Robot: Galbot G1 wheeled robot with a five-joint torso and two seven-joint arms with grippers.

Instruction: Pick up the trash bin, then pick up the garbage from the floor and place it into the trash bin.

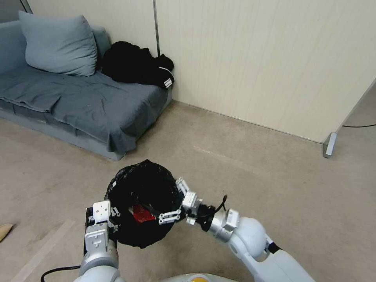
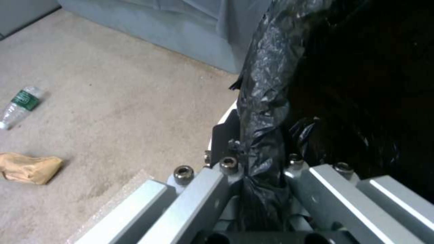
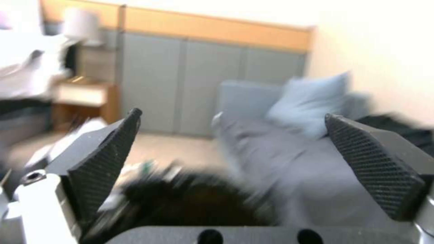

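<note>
The trash bin (image 1: 133, 184), lined with a glossy black bag, hangs off the floor in front of me. My left gripper (image 1: 111, 215) is shut on its near-left rim; the left wrist view shows the fingers (image 2: 226, 176) clamped on the bag-covered rim (image 2: 264, 101). A red piece of garbage (image 1: 141, 214) lies inside the bin. Over the bin's right rim, my right gripper (image 1: 173, 200) is open and holds nothing; in its wrist view the right gripper (image 3: 233, 135) has its pads (image 3: 371, 159) spread wide above the blurred bin (image 3: 194, 200). On the floor lie a plastic bottle (image 2: 20, 103) and a brown paper bag (image 2: 29, 167).
A grey sofa (image 1: 90, 102) with a pillow (image 1: 58, 43) and black clothing (image 1: 137, 62) stands to the left against the wall (image 1: 254, 58). The brown paper bag (image 1: 4, 231) lies at the left edge of the head view. Open carpet stretches ahead and to the right.
</note>
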